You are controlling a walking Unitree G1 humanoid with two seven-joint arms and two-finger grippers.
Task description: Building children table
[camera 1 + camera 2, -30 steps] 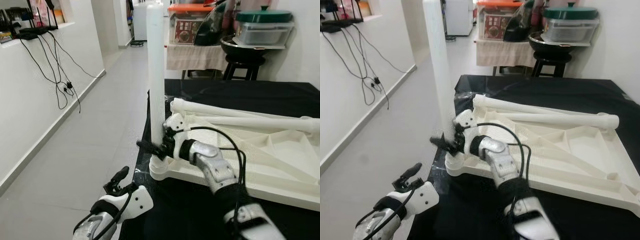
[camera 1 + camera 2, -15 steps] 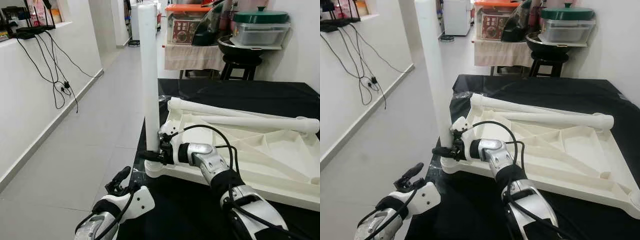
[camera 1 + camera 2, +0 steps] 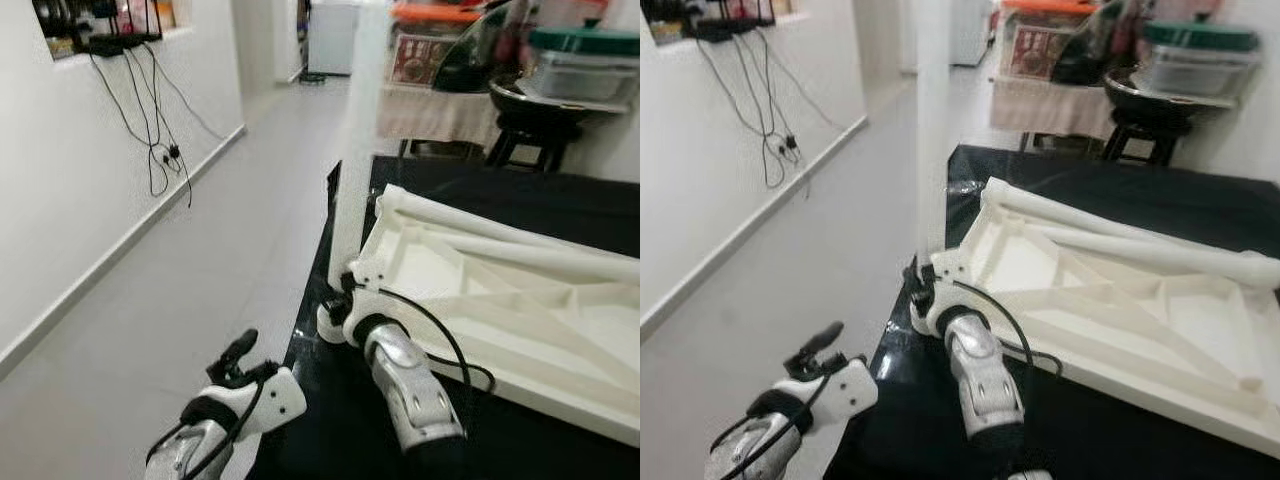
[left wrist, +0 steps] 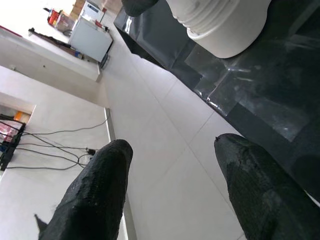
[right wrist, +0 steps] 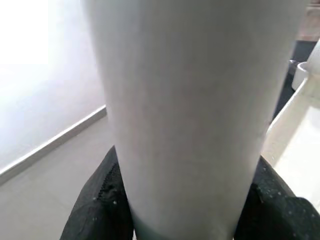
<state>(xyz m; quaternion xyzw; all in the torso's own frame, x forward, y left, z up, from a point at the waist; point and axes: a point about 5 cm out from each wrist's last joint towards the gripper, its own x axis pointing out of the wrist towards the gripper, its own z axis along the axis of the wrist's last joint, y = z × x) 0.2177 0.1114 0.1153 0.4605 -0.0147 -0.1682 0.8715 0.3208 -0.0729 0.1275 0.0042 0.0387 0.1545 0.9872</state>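
A white children's table top (image 3: 500, 310) lies upside down on a black-covered surface (image 3: 340, 430). One white table leg (image 3: 355, 170) stands upright in the socket at its near left corner. My right gripper (image 3: 343, 300) is shut on the foot of that leg, and in the right wrist view its black fingers (image 5: 100, 200) hug both sides of the leg (image 5: 190, 100). Two more white legs (image 3: 1140, 235) lie across the table top. My left gripper (image 3: 238, 355) hangs open just off the surface's left edge. In the left wrist view the leg's socket (image 4: 225, 25) lies beyond its spread fingertips (image 4: 95, 195).
Grey tiled floor (image 3: 170, 290) runs along the left beside a white wall with hanging cables (image 3: 160, 110). At the back stand a cloth-covered table (image 3: 430, 105) with boxes and a black stool (image 3: 525, 140) carrying pots.
The camera has shifted and the picture is blurred. My right forearm now points more steeply toward the leg's base, with the gripper still clamped there. The left arm has barely moved.
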